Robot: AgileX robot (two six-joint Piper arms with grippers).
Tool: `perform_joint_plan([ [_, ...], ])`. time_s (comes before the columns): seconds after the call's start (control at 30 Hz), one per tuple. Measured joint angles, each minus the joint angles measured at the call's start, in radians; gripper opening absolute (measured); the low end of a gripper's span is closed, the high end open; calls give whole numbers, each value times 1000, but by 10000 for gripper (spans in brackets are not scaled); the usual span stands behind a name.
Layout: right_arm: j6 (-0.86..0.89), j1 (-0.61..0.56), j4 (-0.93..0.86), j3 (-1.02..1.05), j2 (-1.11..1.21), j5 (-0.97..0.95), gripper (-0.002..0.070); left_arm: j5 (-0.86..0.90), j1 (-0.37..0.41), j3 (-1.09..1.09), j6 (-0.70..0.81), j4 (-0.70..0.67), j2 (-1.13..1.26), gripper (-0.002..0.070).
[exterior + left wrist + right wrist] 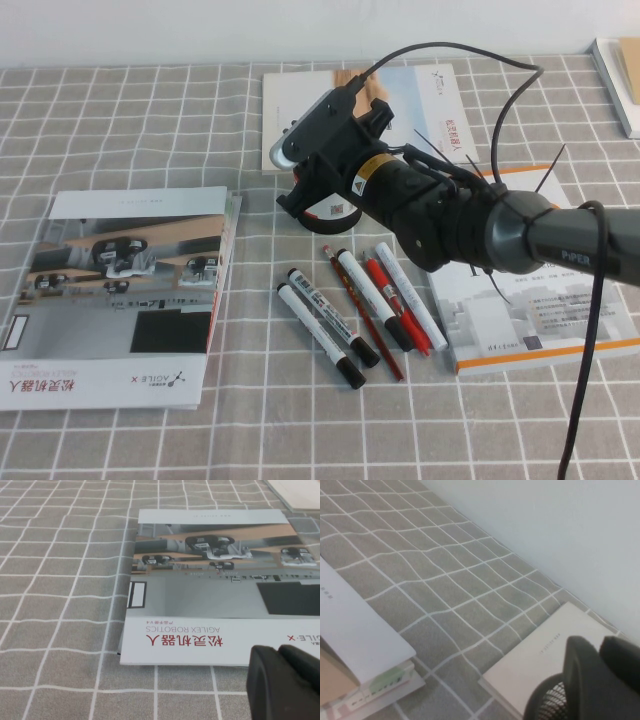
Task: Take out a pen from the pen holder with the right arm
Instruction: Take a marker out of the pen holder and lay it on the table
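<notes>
The right gripper point(600, 680) hangs over the middle of the table point(250, 130), which is covered by a grey cloth with a white grid. Its black jaws are pressed together, and no pen shows between them. Just beside them is the rim of the pen holder point(547, 702), a black wire-mesh cup that the arm mostly hides from above. Loose pens point(330, 312) lie in a row on the cloth near the arm: white markers with black caps, a red pen and a thin pencil.

A pen is likely light, stiff and smooth-barrelled, so it could slip or swivel. The best hold is probably on the barrel above the rim. The mesh cup looks light enough to tip.

The left gripper point(285, 680), jaws together, is held back short of a glossy brochure point(210, 580).
</notes>
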Motion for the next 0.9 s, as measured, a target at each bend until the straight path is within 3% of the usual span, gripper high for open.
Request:
perform_joint_plan([
  [0.9,2,0,0,0,-219,100,6,0,0,0,0,0,0,-5],
])
